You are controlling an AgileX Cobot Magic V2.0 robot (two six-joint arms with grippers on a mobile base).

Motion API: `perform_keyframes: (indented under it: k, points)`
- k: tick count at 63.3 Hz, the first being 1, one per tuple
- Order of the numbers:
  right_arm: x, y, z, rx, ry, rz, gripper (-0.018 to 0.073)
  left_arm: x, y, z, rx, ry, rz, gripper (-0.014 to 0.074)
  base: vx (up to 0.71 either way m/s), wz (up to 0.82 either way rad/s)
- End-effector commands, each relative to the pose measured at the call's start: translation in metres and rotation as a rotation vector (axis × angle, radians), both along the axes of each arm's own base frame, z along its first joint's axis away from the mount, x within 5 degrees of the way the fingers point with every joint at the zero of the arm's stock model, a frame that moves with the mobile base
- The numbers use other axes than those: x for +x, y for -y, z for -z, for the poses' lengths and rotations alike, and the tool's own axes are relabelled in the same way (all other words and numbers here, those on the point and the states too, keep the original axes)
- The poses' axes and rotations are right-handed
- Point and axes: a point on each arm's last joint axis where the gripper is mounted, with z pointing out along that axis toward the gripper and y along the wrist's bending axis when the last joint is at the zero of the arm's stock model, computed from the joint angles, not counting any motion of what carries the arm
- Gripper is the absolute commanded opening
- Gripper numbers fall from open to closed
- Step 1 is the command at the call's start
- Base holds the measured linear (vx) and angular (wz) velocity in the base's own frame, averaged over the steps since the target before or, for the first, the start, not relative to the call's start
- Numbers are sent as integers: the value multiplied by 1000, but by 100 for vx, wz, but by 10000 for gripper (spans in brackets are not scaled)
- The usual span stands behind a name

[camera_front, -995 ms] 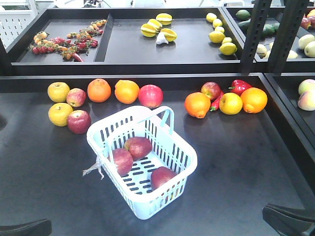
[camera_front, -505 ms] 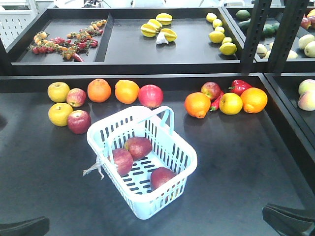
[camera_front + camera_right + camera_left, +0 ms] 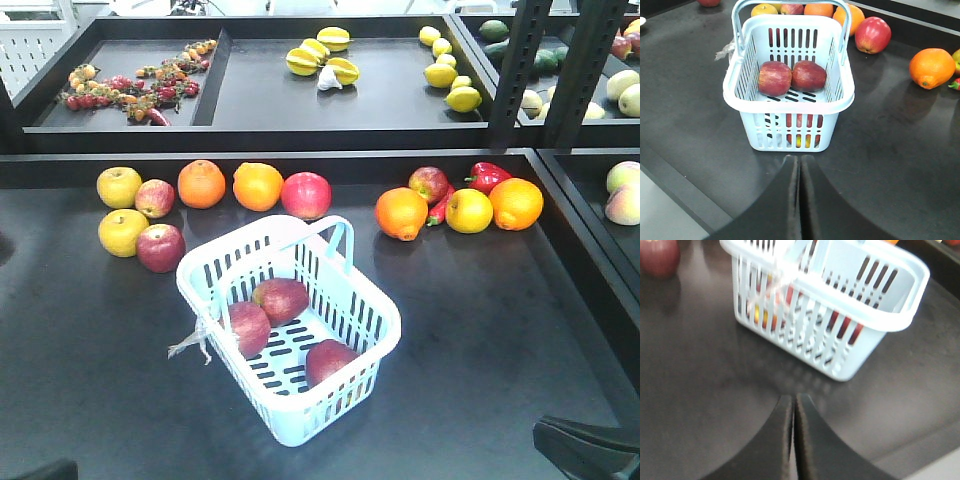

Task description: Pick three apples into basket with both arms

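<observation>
Apples [image 3: 282,298] are sitting inside basket [image 3: 380,310], task apparently complete; left claw [image 3: 794,405] and right claw [image 3: 800,162] are resting far apart, empty, at the view's bottom-left and bottom-right corners.

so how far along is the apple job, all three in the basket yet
It looks done: three dark red apples lie in the basket. Nothing is in hand; the left gripper and right gripper are shut and empty, short of the basket. Nothing looks left to pick.
</observation>
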Motion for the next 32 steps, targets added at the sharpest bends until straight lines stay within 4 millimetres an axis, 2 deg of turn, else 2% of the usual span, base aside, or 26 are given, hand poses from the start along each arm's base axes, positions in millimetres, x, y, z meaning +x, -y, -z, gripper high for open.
perform_keyframes:
  k: [1,18,27,32]
  points:
    - [4,1,-12,34,61,28,-4,2,-1,-5,-16,138,6,-6,0,0]
    - [4,1,-12,34,61,28,-4,-10,-23,-25,-87,390,-209,-6,0,0]
    - [4,1,-12,34,61,28,-4,-20,-33,-28,-23,494,-308,-6,0,0]
    - [4,1,-12,33,59,27,-4,-20,-36,-26,32,493,-347,-6,0,0]
